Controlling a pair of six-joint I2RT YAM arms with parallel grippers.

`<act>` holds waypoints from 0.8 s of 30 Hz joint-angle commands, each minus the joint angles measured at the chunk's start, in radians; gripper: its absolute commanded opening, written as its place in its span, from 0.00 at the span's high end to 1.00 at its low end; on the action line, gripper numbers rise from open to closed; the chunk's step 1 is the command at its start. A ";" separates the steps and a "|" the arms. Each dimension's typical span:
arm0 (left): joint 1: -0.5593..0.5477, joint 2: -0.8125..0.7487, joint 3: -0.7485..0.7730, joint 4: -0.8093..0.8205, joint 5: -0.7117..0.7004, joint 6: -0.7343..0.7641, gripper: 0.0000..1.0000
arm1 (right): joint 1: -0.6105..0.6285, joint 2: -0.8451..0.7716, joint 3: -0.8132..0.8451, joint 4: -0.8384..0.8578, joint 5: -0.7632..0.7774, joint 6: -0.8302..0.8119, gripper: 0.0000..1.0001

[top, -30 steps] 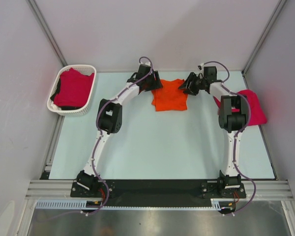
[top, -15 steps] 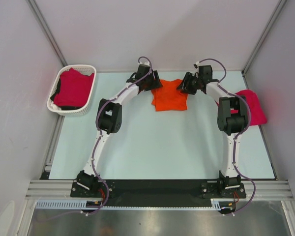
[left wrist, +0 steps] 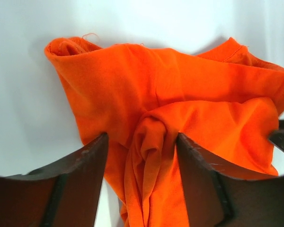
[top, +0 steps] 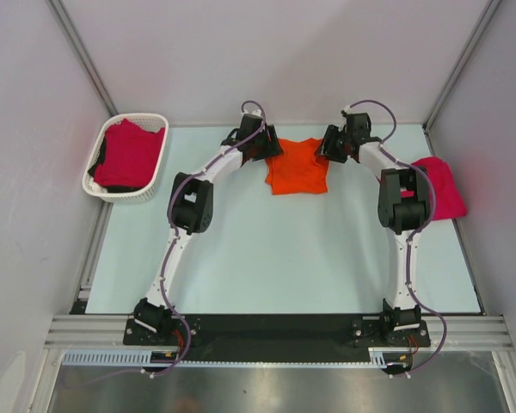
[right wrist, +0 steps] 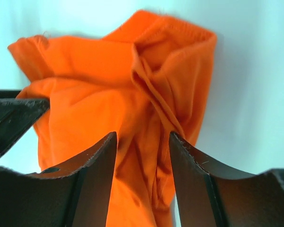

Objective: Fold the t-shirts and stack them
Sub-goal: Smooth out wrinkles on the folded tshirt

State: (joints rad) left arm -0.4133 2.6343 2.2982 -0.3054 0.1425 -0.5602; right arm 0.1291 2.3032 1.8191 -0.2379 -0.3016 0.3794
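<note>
Orange t-shirt (top: 297,170): bright, rumpled, at the middle of the table's (top: 267,249) far edge; its upper corners are drawn into ridged folds.
Left gripper (left wrist: 142,139): mine, closing on a rolled fold at the shirt's left upper corner; cloth fills the gap between the fingers.
Right gripper (right wrist: 143,137): mine, part open around pleated cloth at the right upper corner.
Crimson-pink t-shirt (top: 445,185): a soft heap at the right edge, partly behind my right arm.
Crimson-pink pile (top: 127,155): lying in the white basket (top: 129,197) beside the far-left corner.
</note>
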 commanded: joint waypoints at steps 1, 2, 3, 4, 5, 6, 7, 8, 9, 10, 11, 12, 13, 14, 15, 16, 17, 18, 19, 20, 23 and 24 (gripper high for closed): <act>0.013 -0.031 0.001 0.040 -0.003 -0.010 0.47 | 0.020 0.073 0.114 0.009 0.007 -0.027 0.47; 0.013 -0.034 0.001 0.043 -0.003 -0.010 0.52 | 0.023 0.081 0.137 0.005 0.001 -0.027 0.47; 0.013 -0.036 0.001 0.045 -0.003 -0.010 0.59 | 0.024 0.090 0.141 -0.001 -0.004 -0.025 0.47; 0.013 -0.036 0.001 0.046 -0.003 -0.012 0.72 | 0.029 0.088 0.137 0.006 -0.004 -0.025 0.47; 0.013 -0.039 0.001 0.048 -0.004 -0.013 0.77 | 0.030 0.090 0.138 0.011 -0.001 -0.027 0.47; 0.013 -0.037 0.001 0.049 -0.003 -0.012 0.82 | 0.033 0.096 0.140 0.012 0.005 -0.028 0.48; 0.013 -0.039 0.003 0.049 -0.003 -0.013 0.90 | 0.033 0.098 0.141 0.012 0.007 -0.030 0.49; 0.014 -0.040 0.001 0.051 -0.003 -0.012 0.94 | 0.035 0.099 0.146 0.005 0.007 -0.031 0.50; 0.013 -0.040 0.001 0.049 -0.003 -0.012 0.97 | 0.037 0.094 0.137 0.011 0.009 -0.037 0.56; 0.013 -0.043 0.000 0.051 -0.001 -0.012 1.00 | 0.038 0.091 0.131 0.017 0.009 -0.040 0.61; 0.013 -0.048 -0.006 0.049 0.002 -0.013 1.00 | 0.041 0.087 0.125 0.023 0.009 -0.040 0.67; 0.014 -0.050 -0.009 0.051 0.002 -0.012 1.00 | 0.041 0.079 0.115 0.025 0.009 -0.043 0.82; 0.013 -0.053 -0.011 0.049 0.003 -0.009 1.00 | 0.043 0.073 0.109 0.025 0.007 -0.043 0.88; 0.014 -0.057 -0.022 0.049 0.005 -0.009 1.00 | 0.044 0.067 0.102 0.032 0.006 -0.043 0.92; 0.013 -0.066 -0.028 0.051 0.005 -0.009 1.00 | 0.046 0.058 0.083 0.035 0.001 -0.043 0.96; 0.014 -0.072 -0.032 0.051 0.005 -0.006 1.00 | 0.047 0.039 0.069 0.040 0.001 -0.043 0.97; 0.013 -0.079 -0.045 0.054 0.006 -0.004 1.00 | 0.049 0.027 0.059 0.054 0.005 -0.045 0.98; 0.014 -0.088 -0.048 0.054 0.006 -0.001 1.00 | 0.049 0.016 0.043 0.060 0.010 -0.045 0.99; 0.014 -0.094 -0.051 0.052 0.005 0.002 1.00 | 0.049 -0.007 0.020 0.068 0.012 -0.043 0.99; 0.013 -0.099 -0.060 0.052 0.006 0.005 1.00 | 0.050 -0.016 0.010 0.080 0.013 -0.043 0.99; 0.013 -0.128 -0.080 0.052 0.002 0.009 1.00 | 0.050 -0.056 -0.023 0.098 0.016 -0.045 1.00; 0.013 -0.137 -0.088 0.055 0.000 0.011 1.00 | 0.050 -0.065 -0.027 0.101 0.016 -0.045 1.00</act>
State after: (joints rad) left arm -0.4126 2.6122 2.2372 -0.2550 0.1448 -0.5743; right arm 0.1711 2.3497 1.8160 -0.1787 -0.2947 0.3462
